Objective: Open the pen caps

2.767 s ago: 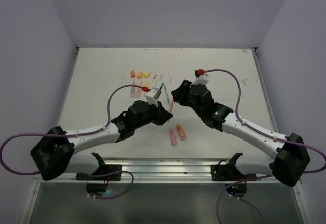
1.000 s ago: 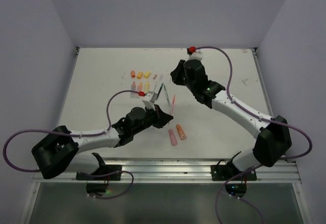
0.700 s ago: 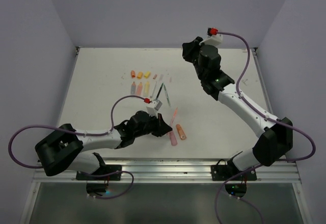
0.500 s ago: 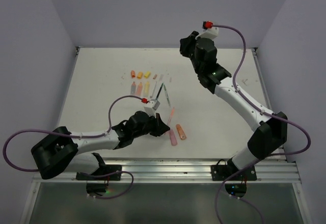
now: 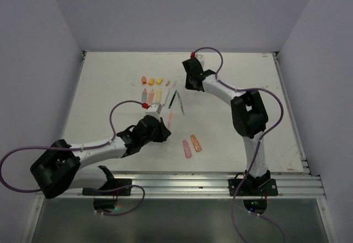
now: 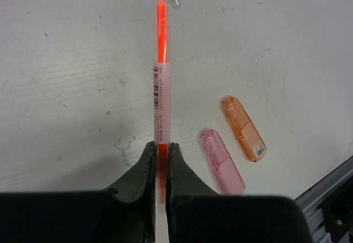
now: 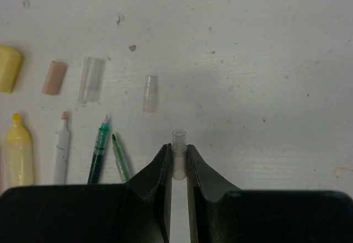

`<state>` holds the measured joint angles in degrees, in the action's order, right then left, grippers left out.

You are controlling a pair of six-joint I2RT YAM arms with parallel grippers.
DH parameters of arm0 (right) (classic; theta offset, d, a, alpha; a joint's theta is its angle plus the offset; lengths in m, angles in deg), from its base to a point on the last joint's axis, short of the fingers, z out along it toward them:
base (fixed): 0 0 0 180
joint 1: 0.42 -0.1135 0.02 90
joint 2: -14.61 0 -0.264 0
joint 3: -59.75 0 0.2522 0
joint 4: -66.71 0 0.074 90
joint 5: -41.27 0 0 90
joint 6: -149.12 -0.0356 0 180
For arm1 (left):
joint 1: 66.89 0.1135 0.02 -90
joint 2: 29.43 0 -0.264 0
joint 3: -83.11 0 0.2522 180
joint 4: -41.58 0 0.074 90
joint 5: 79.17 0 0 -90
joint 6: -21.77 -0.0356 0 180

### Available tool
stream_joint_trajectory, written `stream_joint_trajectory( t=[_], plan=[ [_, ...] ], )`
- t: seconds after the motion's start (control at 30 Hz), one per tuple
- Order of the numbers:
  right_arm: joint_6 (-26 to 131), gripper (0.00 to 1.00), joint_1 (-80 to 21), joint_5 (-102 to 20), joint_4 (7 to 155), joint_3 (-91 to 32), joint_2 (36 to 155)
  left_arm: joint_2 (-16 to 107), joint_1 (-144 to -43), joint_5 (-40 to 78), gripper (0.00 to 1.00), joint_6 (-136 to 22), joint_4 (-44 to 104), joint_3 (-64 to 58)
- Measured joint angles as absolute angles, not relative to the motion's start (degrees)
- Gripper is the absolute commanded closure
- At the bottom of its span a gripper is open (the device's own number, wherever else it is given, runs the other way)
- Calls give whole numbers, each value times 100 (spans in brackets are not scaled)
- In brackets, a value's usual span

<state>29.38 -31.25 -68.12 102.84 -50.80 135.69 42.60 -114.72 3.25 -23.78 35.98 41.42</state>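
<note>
Tabletop point(image 5: 276, 105): pens point(image 5: 159, 95) left-centre, well inside edges.

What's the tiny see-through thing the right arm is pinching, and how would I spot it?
On the white table, find the far row of loose caps. Just past its right end, the right arm's fingers pinch a tiny clear cap. It's the only cap held; the rest lie loose.

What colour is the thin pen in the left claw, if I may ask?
The pen is orange-red; left wrist view.

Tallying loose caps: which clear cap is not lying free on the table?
The slim cap in the right gripper; the wide cap and tapered cap lie free beyond it.
</note>
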Motion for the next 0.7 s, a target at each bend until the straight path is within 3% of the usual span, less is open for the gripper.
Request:
stream_joint_trajectory(
  t=[0.43,0.7],
  plan=[
    [2936,94,-2891,-6541,10811,-6532,14907,4468,-11300,376,100,-2385,3587,4142],
    [2912,87,-2859,-6493,11025,-6606,15088,4555,-11260,446,100,-2385,3598,4118]
  ],
)
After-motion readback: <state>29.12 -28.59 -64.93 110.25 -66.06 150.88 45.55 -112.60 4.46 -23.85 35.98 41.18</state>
